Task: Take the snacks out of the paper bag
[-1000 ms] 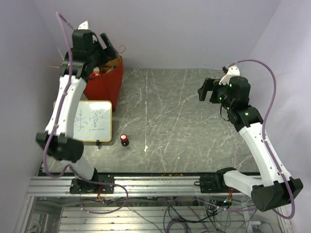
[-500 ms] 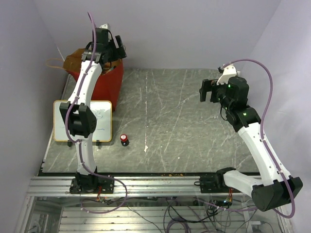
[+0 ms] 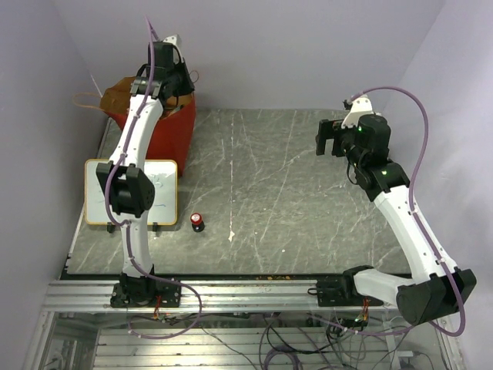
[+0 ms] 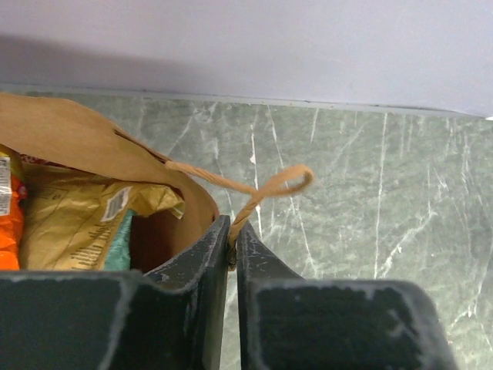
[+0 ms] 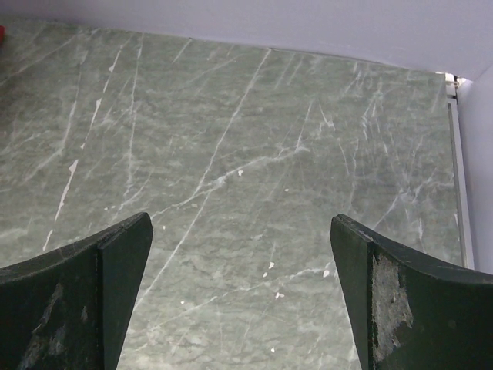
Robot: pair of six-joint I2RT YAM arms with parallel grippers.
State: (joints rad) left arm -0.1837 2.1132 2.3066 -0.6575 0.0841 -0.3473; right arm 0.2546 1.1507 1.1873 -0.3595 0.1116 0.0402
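The paper bag [image 3: 163, 135], red outside and brown kraft inside [image 4: 73, 135], stands at the table's far left corner. My left gripper [image 3: 180, 83] is above its right rim, and in the left wrist view the left gripper [image 4: 233, 228] is shut on the bag's twisted cord handle [image 4: 266, 187]. Snacks lie inside the bag: a golden crinkly packet [image 4: 73, 223], an orange one [image 4: 8, 235] and a teal pack [image 4: 119, 248]. My right gripper [image 3: 327, 140] hovers over the right part of the table; in its wrist view the right gripper [image 5: 240, 223] is open over bare marble.
A white board with writing [image 3: 131, 193] lies in front of the bag, under my left arm. A small red-and-black cylinder [image 3: 198, 222] stands beside the board. The bag's other handle [image 3: 85, 99] sticks out left. The back wall is close behind the bag.
My left arm swung from over the board's left side to a stretch straight up to the bag, and its jaws closed on the cord handle. The right gripper shifted slightly.
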